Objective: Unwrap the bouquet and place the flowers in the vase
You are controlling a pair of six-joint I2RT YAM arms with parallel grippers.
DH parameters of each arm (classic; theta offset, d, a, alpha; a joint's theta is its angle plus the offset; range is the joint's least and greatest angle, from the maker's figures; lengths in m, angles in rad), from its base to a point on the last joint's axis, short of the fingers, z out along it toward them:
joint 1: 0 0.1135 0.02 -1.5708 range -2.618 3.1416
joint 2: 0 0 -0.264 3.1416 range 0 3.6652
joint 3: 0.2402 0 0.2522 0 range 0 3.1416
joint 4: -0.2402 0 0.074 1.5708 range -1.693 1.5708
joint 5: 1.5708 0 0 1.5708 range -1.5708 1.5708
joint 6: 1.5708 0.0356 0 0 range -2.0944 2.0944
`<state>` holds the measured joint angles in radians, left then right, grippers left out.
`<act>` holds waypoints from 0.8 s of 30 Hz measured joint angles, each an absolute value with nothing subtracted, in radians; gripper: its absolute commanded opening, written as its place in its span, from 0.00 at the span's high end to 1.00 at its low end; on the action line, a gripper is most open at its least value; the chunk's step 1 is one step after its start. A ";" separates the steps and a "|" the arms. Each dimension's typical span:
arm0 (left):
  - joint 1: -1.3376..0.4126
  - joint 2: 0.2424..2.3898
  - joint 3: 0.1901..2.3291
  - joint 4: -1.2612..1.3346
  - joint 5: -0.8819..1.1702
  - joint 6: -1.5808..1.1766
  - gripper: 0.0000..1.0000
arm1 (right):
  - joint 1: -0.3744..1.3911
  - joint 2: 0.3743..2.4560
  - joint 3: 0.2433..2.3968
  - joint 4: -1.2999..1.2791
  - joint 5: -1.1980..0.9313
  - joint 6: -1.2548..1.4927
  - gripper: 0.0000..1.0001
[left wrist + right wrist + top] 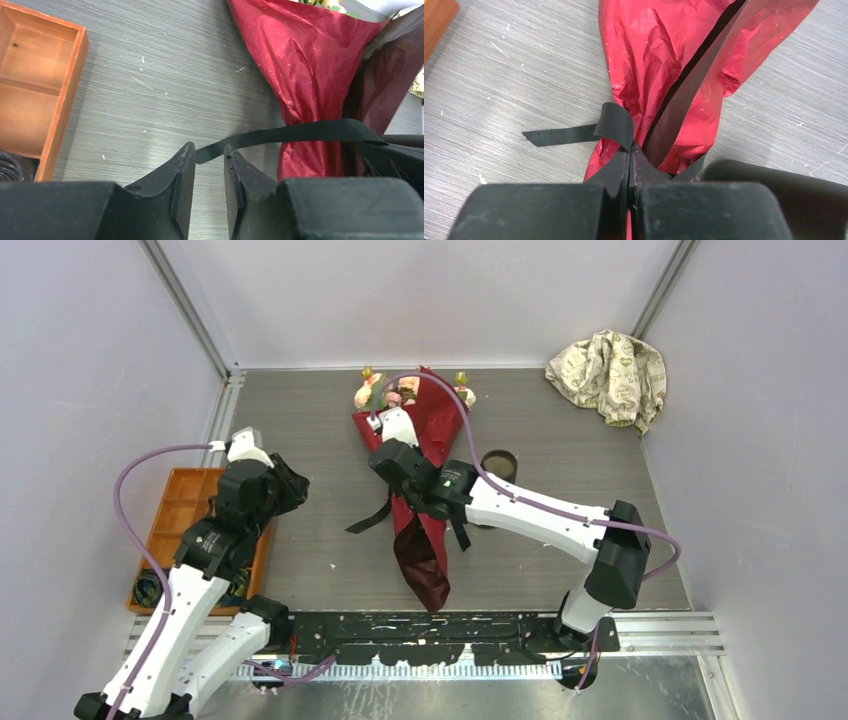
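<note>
lying bouquet [436, 422], flowers [396, 395] pointing far, right jaws clenching ribbon [569, 135], left jaws parted

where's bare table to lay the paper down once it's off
Widest bare table: right of the vase, nearer than the beige cloth. Another patch lies between the orange tray and the bouquet. Crowded: the middle, where the right gripper pinches the black ribbon and the left gripper is open at its tail.
</note>
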<state>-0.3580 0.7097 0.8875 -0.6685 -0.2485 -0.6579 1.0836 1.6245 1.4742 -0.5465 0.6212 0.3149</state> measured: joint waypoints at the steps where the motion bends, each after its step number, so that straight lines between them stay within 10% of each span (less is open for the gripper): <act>1: -0.358 0.711 0.884 -0.663 -0.240 -0.654 0.71 | 1.083 1.625 1.467 -0.541 0.617 0.317 0.96; 24: -0.358 0.749 0.858 -0.618 -0.205 -0.623 0.71 | 1.021 1.820 1.522 -0.527 0.479 0.339 0.88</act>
<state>-0.3584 0.7486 0.8577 -0.6182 -0.2047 -0.6231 1.0214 1.8202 1.5215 -0.5266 0.4786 0.3393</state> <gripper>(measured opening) 0.287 0.167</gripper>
